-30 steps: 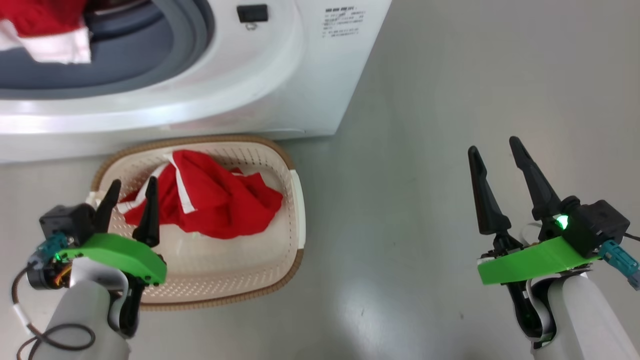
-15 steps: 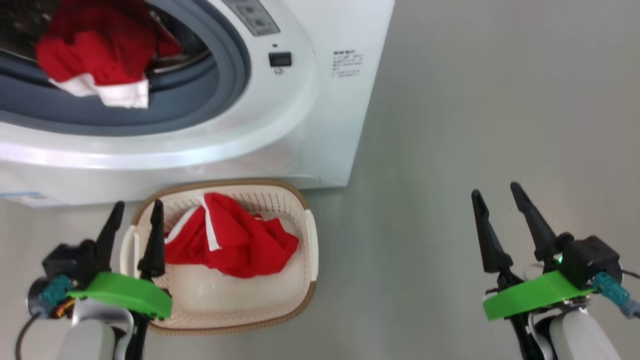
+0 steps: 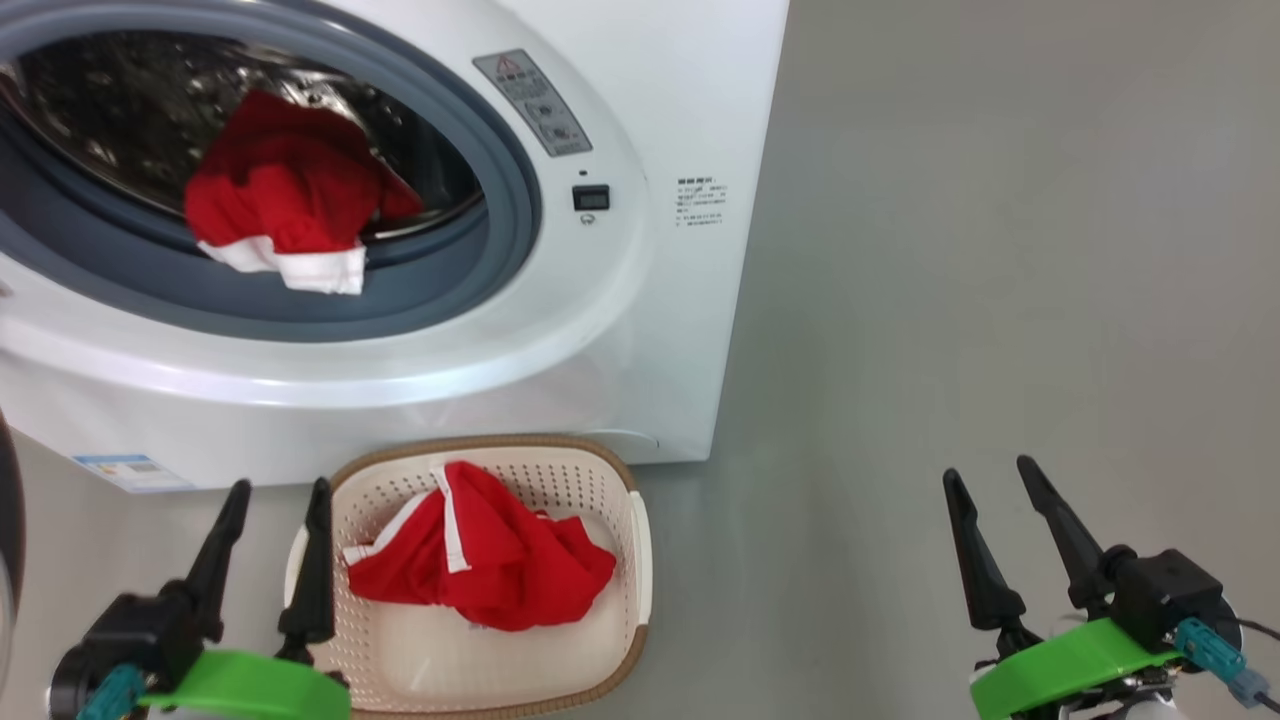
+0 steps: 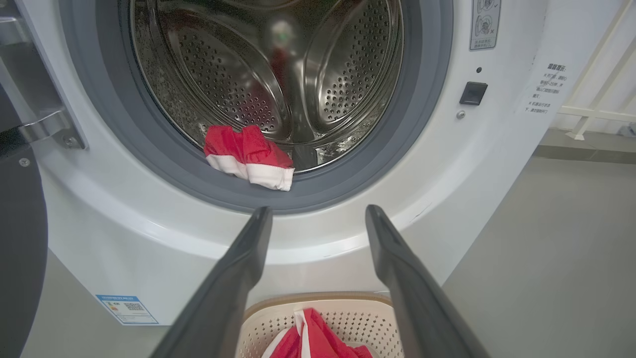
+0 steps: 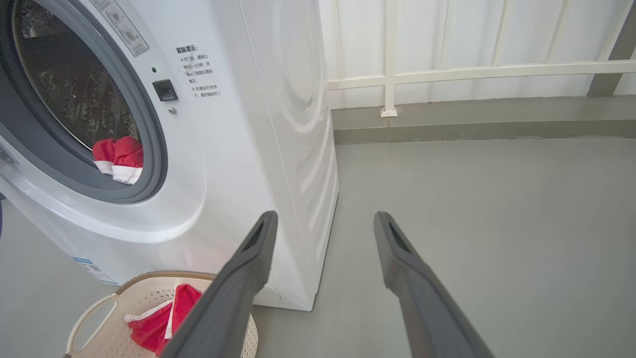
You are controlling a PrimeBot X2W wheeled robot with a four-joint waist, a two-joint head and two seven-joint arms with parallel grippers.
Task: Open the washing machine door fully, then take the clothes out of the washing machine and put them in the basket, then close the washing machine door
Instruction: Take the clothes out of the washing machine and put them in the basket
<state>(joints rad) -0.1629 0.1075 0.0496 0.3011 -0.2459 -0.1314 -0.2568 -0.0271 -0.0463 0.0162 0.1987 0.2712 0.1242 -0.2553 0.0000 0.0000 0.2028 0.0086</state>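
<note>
The white washing machine (image 3: 640,300) stands with its drum uncovered; its door (image 4: 20,238) is swung out to the left, only a dark edge showing. One red garment with white trim (image 3: 280,215) hangs over the grey-blue ring at the drum mouth (image 4: 248,156). A second red garment (image 3: 480,565) lies in the cream basket (image 3: 635,560) on the floor before the machine. My left gripper (image 3: 275,500) is open beside the basket's left rim, holding nothing. My right gripper (image 3: 990,485) is open over bare floor to the right.
Grey floor (image 3: 1000,250) stretches to the right of the machine. A white railing and wall (image 5: 447,74) stand behind it. The door hinge (image 4: 49,129) shows at the left of the drum opening.
The head camera has tilted up, so the whole picture slid down and more of the drum shows. Both grippers stay open and empty, lower in the picture.
</note>
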